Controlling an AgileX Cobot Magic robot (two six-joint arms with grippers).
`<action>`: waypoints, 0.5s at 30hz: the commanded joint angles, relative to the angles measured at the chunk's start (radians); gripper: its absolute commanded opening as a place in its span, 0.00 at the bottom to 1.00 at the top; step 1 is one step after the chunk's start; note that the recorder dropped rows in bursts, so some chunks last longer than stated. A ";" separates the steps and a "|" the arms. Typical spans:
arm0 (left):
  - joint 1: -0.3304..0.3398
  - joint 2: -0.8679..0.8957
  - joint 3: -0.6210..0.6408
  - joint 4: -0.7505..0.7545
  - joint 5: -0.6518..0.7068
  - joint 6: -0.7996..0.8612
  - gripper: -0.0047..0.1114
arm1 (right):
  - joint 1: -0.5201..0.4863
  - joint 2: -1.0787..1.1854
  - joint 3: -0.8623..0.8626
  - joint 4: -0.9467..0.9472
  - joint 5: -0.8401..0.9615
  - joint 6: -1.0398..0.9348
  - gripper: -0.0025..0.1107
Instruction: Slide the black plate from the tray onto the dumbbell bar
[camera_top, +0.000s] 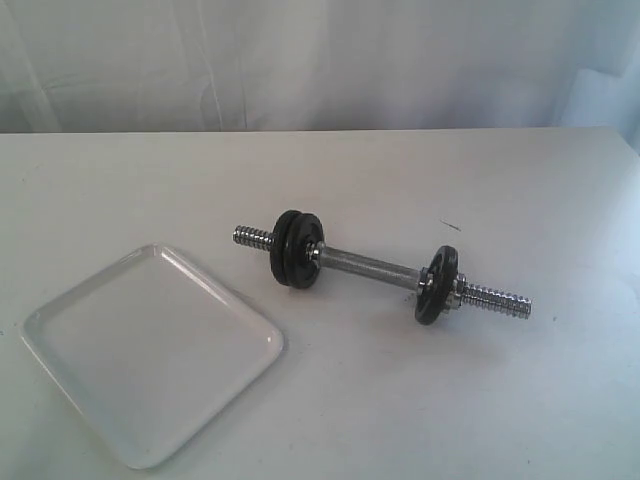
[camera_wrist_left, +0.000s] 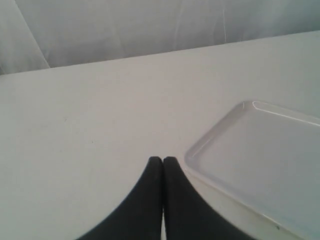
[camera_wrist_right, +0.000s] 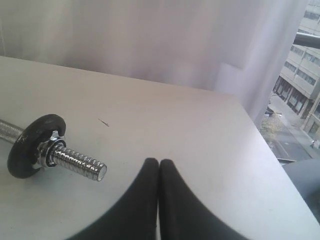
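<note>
The white tray (camera_top: 150, 350) lies at the front left of the table with nothing on it; its corner (camera_wrist_left: 260, 150) shows in the left wrist view. The chrome dumbbell bar (camera_top: 370, 265) lies slantwise in the middle. Two black plates (camera_top: 297, 247) sit side by side near its left end. One more black plate (camera_top: 437, 285) sits near the right end, against a chrome collar nut (camera_wrist_right: 47, 147) beside the threaded end (camera_wrist_right: 80, 164). My left gripper (camera_wrist_left: 163, 159) is shut and holds nothing, well above the table. My right gripper (camera_wrist_right: 158, 161) is shut and holds nothing, high over the table and well away from the bar. Neither gripper shows in the exterior view.
A white curtain hangs behind the table's far edge. A small dark mark (camera_top: 450, 226) is on the tabletop behind the bar. In the right wrist view the table's side edge runs past a window (camera_wrist_right: 295, 90) onto a street.
</note>
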 joint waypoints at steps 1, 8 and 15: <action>-0.002 -0.004 0.004 -0.010 0.058 0.000 0.04 | 0.001 -0.005 0.005 0.017 0.013 0.016 0.02; -0.002 -0.004 0.004 -0.010 0.061 0.000 0.04 | 0.001 -0.005 0.005 0.015 0.010 0.031 0.02; -0.002 -0.004 0.004 -0.010 0.061 0.000 0.04 | 0.001 -0.005 0.005 0.015 0.010 0.031 0.02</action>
